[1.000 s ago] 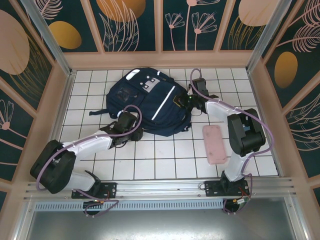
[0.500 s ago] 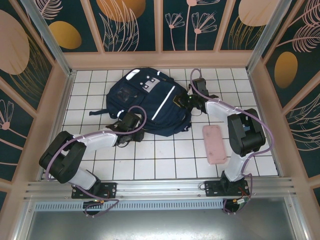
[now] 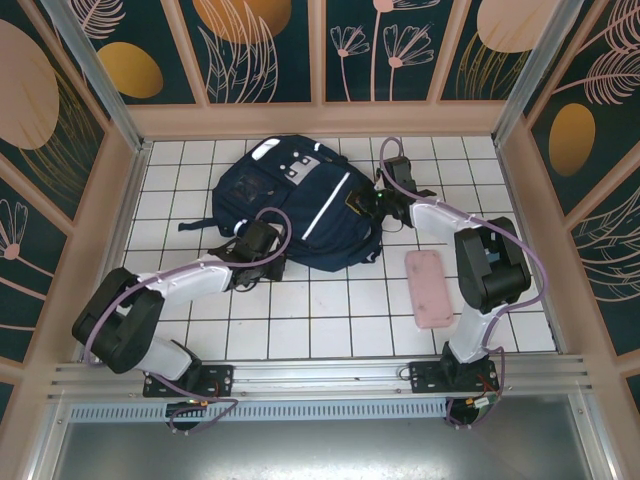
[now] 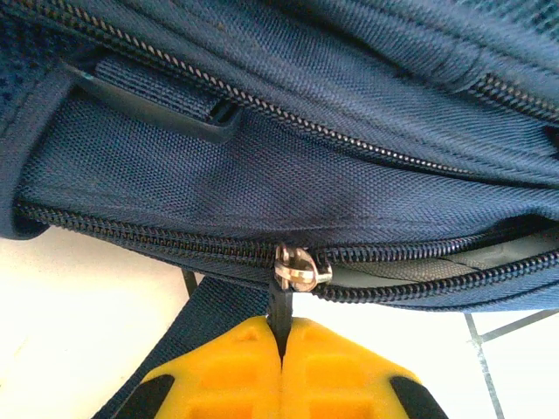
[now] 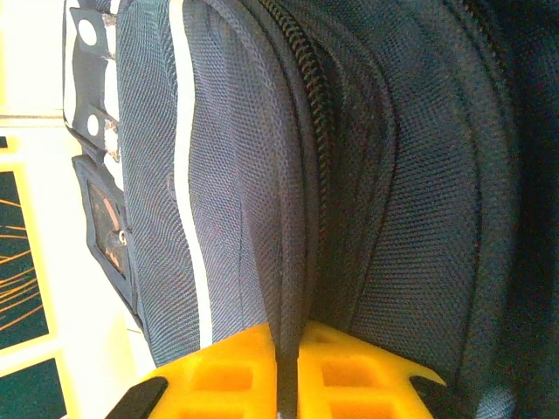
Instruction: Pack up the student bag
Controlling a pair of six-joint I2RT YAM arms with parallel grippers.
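The student bag (image 3: 300, 200) is a large navy backpack with white stripes, lying flat at the back middle of the tiled table. My left gripper (image 3: 262, 243) sits at its near left edge. In the left wrist view its yellow fingers (image 4: 236, 371) are shut on the black pull tab (image 4: 279, 310) of a metal zipper slider (image 4: 300, 269); right of the slider the zip gapes open. My right gripper (image 3: 368, 203) is at the bag's right edge. In the right wrist view its fingers (image 5: 231, 375) are shut on a fold of bag fabric (image 5: 291, 288) beside a zipper line.
A flat pink case (image 3: 430, 287) lies on the tiles to the right of the bag, by the right arm. A black strap (image 3: 197, 224) trails from the bag's left side. Wooden walls enclose the table on three sides.
The left gripper has closed onto the zipper pull at the bag's near left edge, and the left arm's elbow has shifted. The right arm and the bag stay put.
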